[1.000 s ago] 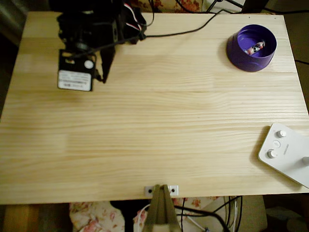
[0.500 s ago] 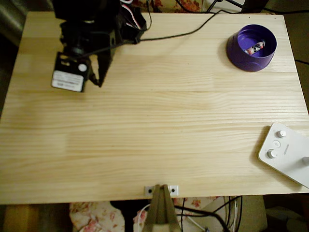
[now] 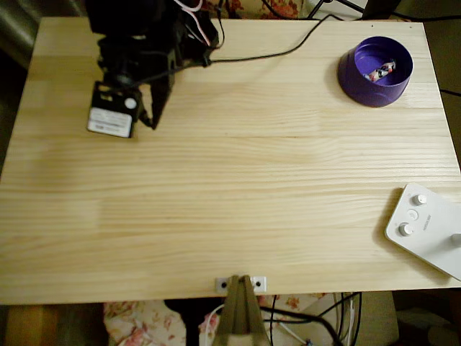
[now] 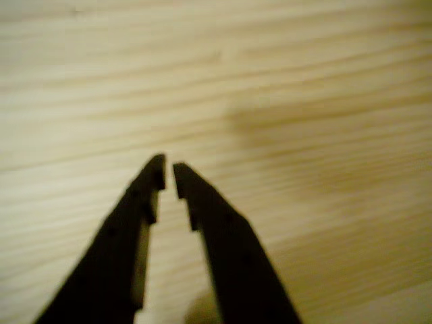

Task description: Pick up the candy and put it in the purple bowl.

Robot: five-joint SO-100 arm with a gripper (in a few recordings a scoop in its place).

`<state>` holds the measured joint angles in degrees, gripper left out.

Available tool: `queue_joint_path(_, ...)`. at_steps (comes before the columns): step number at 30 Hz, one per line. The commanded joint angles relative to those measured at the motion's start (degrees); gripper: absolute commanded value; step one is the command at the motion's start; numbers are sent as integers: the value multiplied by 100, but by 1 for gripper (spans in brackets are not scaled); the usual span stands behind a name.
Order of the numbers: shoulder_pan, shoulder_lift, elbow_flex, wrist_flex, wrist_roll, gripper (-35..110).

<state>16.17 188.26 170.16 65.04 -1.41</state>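
The candy (image 3: pixel 382 71), a small pinkish-white wrapped sweet, lies inside the purple bowl (image 3: pixel 354 78) at the table's back right in the overhead view. My black gripper (image 3: pixel 151 121) hovers over the back left of the table, far from the bowl. In the wrist view the gripper (image 4: pixel 169 172) points at bare wood. Its two dark fingers nearly touch at the tips, with nothing between them.
A white device with knobs (image 3: pixel 426 229) lies at the front right corner. A black cable (image 3: pixel 274 50) runs along the back of the table from the arm. A metal bracket (image 3: pixel 241 284) sits at the middle of the front edge.
The arm came down a little and shifted slightly sideways, staying over the back left of the table. The candy has stayed in the bowl.
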Motion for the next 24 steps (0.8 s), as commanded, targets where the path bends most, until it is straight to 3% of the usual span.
queue_joint_path(1, 220, 79, -18, 79, 26, -1)
queue_joint_path(24, 378, 79, 97, 62, 9, -1)
